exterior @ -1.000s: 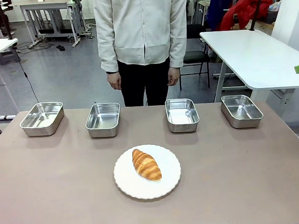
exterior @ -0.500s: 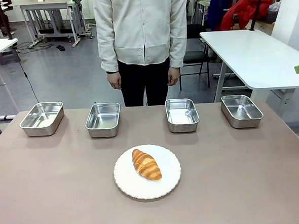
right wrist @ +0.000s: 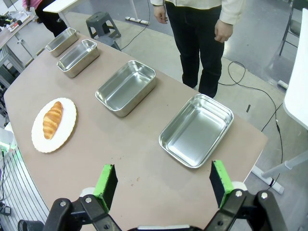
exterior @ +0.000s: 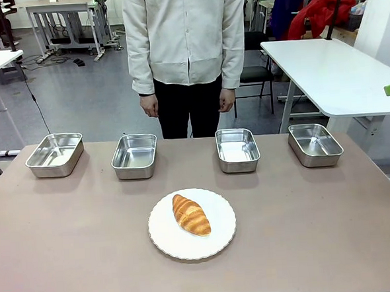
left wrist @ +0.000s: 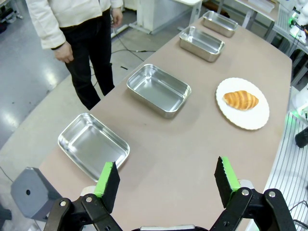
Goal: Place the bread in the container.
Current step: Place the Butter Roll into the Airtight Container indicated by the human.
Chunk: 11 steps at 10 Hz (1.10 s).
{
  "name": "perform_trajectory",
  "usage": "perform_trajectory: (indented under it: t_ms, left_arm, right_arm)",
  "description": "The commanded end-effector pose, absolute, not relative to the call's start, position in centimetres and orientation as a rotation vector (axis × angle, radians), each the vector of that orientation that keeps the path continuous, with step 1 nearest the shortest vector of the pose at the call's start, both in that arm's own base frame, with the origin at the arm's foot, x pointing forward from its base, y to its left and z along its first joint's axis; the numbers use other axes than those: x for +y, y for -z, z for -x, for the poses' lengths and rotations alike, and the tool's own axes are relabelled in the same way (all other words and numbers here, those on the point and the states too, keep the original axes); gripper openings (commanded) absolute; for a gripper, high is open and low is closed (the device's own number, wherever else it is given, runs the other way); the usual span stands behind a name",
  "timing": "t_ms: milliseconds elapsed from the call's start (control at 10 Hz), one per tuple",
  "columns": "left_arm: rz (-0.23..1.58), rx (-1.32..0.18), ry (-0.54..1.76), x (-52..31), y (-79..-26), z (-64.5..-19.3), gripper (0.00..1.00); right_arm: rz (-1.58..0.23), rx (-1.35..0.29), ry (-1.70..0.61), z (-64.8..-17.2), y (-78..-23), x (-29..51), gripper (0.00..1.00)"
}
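The bread [exterior: 191, 214] is a golden-brown croissant-shaped roll lying on a round white plate [exterior: 220, 240] at the middle of the brown table. Along the far edge stands a row of several identical shiny steel pans, all empty; nothing marks one out as the container. My left gripper [left wrist: 166, 166] hovers open above the table's left end, short of the nearest pan [left wrist: 93, 144], with the bread [left wrist: 240, 99] far off. At the right end my right gripper [right wrist: 162, 168] hangs open to the right of the pan [right wrist: 196, 130] closest to it, and the bread [right wrist: 52, 120] lies well away.
A person [exterior: 188, 54] stands at the far side behind the two middle pans [exterior: 135, 156] [exterior: 237, 150], hands down at the sides. A white table [exterior: 336, 71] stands back right. Bare tabletop surrounds the plate.
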<state>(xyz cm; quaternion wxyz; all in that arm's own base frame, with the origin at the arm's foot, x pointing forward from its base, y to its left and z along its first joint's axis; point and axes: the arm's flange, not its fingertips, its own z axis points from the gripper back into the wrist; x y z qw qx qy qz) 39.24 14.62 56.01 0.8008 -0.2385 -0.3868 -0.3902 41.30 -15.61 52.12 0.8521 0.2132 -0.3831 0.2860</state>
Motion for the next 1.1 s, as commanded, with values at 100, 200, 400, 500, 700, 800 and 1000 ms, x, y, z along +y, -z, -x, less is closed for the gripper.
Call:
perform_trajectory:
  t_ms: [100,200,400,500,700,800,1000]
  left_arm:
    - [0.520,-0.844,0.844,14.54,-56.08,-39.21,1.00]
    - [0.520,-0.844,0.844,14.54,-56.08,-39.21,1.00]
    - [0.520,-0.844,0.844,14.54,-56.08,-39.21,1.00]
    - [0.520,-0.844,0.844,14.54,-56.08,-39.21,1.00]
    - [0.520,-0.844,0.844,14.54,-56.08,-39.21,1.00]
    - [0.520,-0.844,0.844,14.54,-56.08,-39.21,1.00]
    - [0.520,-0.844,0.844,14.54,-56.08,-39.21,1.00]
  right_arm:
    - [-0.457,-0.828,-0.611,-41.53,-52.18,-15.54,1.00]
    - [-0.457,-0.828,-0.611,-41.53,-52.18,-15.54,1.00]
    - [-0.457,-0.828,-0.611,-41.53,-52.18,-15.54,1.00]
    - [-0.457,-0.828,-0.611,-41.53,-52.18,-15.54,1.00]
    - [-0.457,-0.828,-0.611,-41.53,-52.18,-15.54,1.00]
    - [-0.457,-0.828,-0.611,-41.53,-52.18,-15.54,1.00]
    - [-0.457,-0.828,-0.611,-41.53,-52.18,-15.54,1.00]
